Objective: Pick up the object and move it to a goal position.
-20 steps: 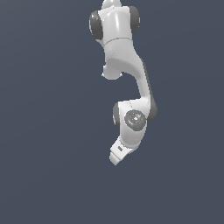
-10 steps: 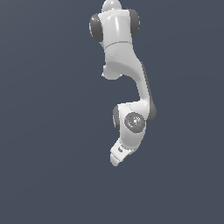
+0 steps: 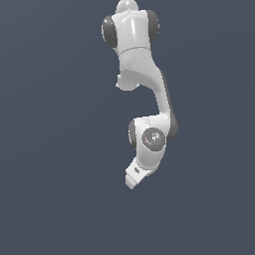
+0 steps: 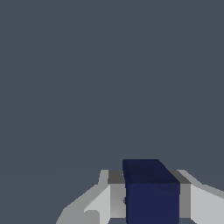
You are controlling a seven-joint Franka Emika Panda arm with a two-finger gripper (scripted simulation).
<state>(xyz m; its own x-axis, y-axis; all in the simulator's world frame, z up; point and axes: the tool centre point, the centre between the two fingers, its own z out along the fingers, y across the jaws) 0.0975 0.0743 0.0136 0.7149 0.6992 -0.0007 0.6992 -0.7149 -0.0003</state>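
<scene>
Cube (image 4: 151, 190), dark navy, seated between the two white fingers (image 4: 98, 203) in the wrist view; both fingers pressed to its sides, lower portion cut off by frame edge. Not visible in the exterior view: hidden behind the wrist housing, as are the fingertips. Gripper (image 3: 133, 178) probably tilted toward the exterior view's left. Arm (image 3: 144, 89) hanging from top of frame, elbow bent, wrist joint lowest. Plain grey-blue background throughout.
</scene>
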